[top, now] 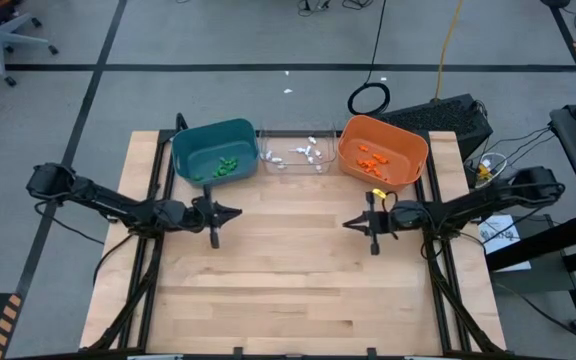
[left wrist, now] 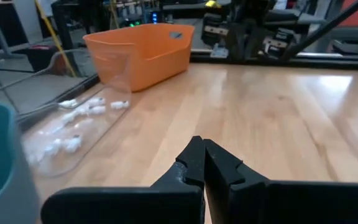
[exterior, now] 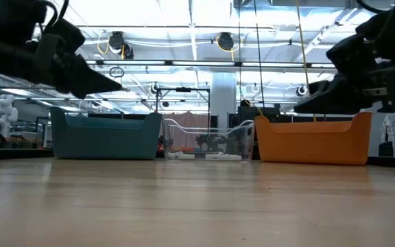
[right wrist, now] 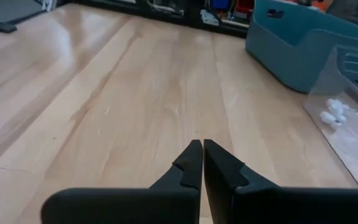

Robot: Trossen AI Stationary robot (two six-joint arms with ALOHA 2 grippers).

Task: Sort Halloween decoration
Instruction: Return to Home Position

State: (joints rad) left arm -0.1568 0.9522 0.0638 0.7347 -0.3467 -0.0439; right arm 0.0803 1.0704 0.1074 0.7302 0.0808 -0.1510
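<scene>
On the counter [top: 288,290], teal bin [top: 193,150] and orange bin [top: 408,150] are set left and right of the clear bin [top: 280,168], left gripper [top: 236,212] and right gripper [top: 348,223] are held before it, fingers pressed together, and the trinkets [top: 306,152] inside all three, shapes not made out, are judged light, slippery, best pinched mid-body.

The green trinkets [top: 226,167] lie in a small loose cluster on the floor of the teal bin [top: 193,140], toward the side next to the clear bin [top: 268,168]. The white trinkets [top: 306,152] lie scattered across the clear bin's floor. The orange trinkets [top: 373,163] lie spread loosely in the orange bin [top: 415,150]. Individual shapes are too small to tell. Each colour lies apart in its own bin, at the far edge of the desk [top: 288,270].
</scene>
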